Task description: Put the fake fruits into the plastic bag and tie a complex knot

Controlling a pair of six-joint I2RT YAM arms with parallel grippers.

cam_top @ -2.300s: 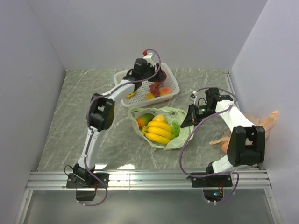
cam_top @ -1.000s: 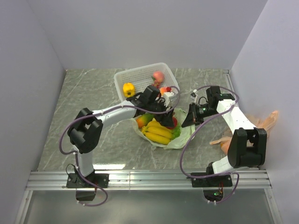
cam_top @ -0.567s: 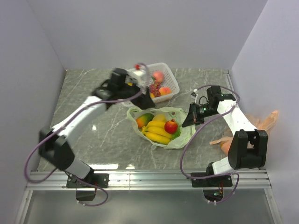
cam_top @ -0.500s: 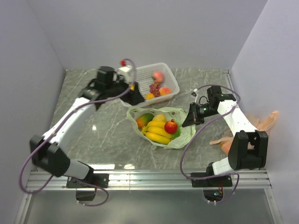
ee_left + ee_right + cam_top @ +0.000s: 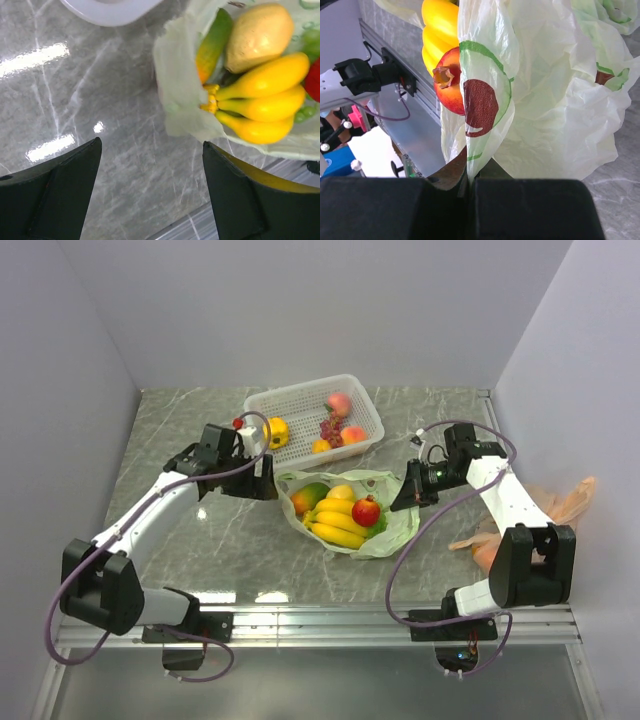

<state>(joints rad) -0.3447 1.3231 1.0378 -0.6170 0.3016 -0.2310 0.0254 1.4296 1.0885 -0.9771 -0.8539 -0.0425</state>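
The pale green plastic bag (image 5: 390, 525) lies open mid-table. Inside it are a banana bunch (image 5: 338, 520), a mango (image 5: 309, 497), a lemon (image 5: 343, 492) and a pomegranate (image 5: 366, 510). My right gripper (image 5: 405, 498) is shut on the bag's right edge (image 5: 485, 125) and holds it up. My left gripper (image 5: 262, 480) is open and empty, just left of the bag's left rim (image 5: 175, 85), above the table. The white basket (image 5: 268, 404) behind holds a yellow fruit (image 5: 276, 431), a peach (image 5: 339, 403), grapes (image 5: 329, 427) and two more fruits. No knot shows.
A peach-orange bag (image 5: 560, 502) lies at the table's right edge by the right arm. The metal rail (image 5: 320, 622) runs along the near edge. The grey walls close in on three sides.
My left gripper carried the pomegranate from the basket into the bag, let it go, swung out to the left, and has come beside the bag's left rim. The right gripper kept its hold.
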